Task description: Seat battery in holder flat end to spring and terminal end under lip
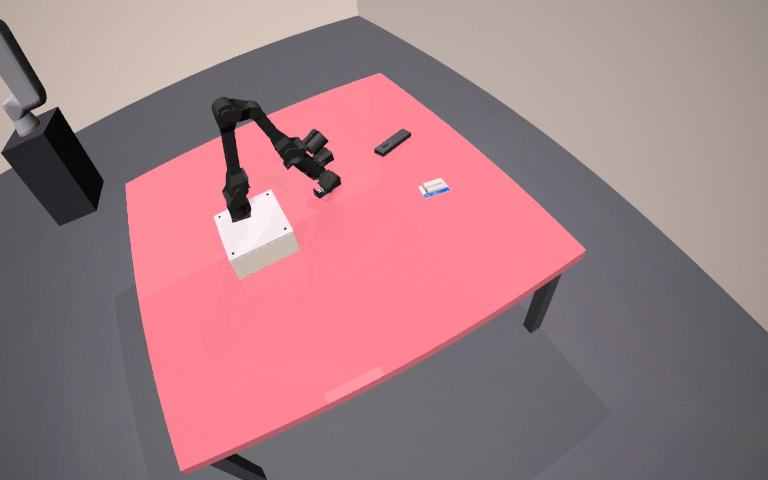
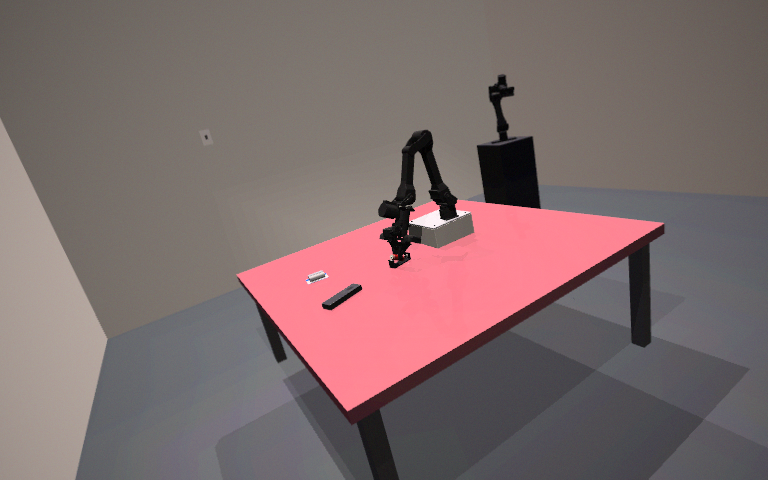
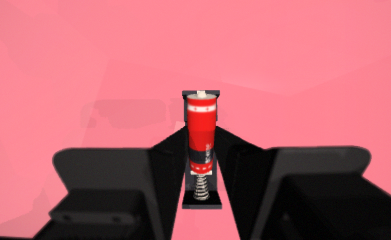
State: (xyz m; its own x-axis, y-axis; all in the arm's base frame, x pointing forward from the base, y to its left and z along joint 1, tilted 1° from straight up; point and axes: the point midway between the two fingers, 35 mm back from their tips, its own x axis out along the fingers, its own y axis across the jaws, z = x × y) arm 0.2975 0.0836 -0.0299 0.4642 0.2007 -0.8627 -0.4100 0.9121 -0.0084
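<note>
Wrist view: the battery (image 2: 395, 256) (image 3: 201, 125) was seen over the holder (image 1: 319, 193) (image 2: 399, 262) (image 3: 202, 205), lined up along it, with the terminal end towards the lip end and the flat end facing the spring (image 3: 201, 188).
End effector: closed on the battery's sides, and there it was, pinched between the two fingers (image 1: 327, 183) (image 2: 398, 252).
Battery tilt: the terminal end looked larger, so it was judged to be riding higher than the flat end; full seating could not be confirmed.
Lip: the terminal was seen right at the end wall, but whether it had been tucked under could not be told. If it was lowered from above the edge, a jam was to be feared there, and more downward push would only have forced it.
Spring: coils were left showing beyond the flat end. Too steep an approach could have bent them sideways or let the battery ride over them.
Holder: close work, this! With the fingers brought so low, its walls could have been knocked or pressed against the worktop (image 1: 400, 297) (image 2: 465, 297) (image 3: 302, 50).
Release: if the grip was opened too soon, the battery might have been kicked up by the spring; if opened unevenly, it might have been dragged crooked.
</note>
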